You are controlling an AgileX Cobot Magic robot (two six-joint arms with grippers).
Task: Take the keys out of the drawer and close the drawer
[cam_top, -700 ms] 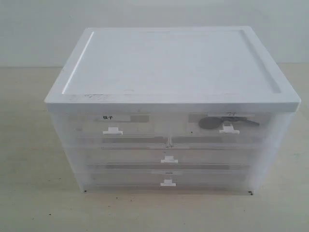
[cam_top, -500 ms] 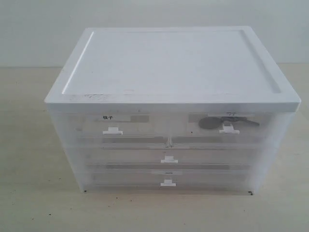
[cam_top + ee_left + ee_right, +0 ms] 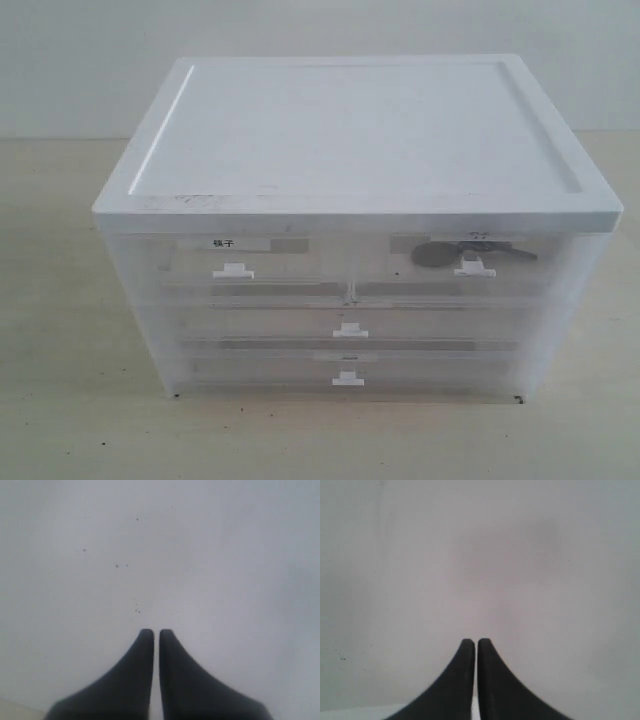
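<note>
We see a pale beige table [image 3: 60, 300] with a matte, faintly mottled top. In the exterior view it runs from the near edge back to a line behind the cabinet. One thing stands directly on it: a translucent plastic drawer cabinet [image 3: 350, 330], in the middle of the view, upright, its front facing the camera. A flat white lid [image 3: 350, 130] with a raised rim caps the cabinet. Small dark feet [image 3: 517, 400] show under its front corners, touching the table. A faint shadow lies on the table along the cabinet's front base.
</note>
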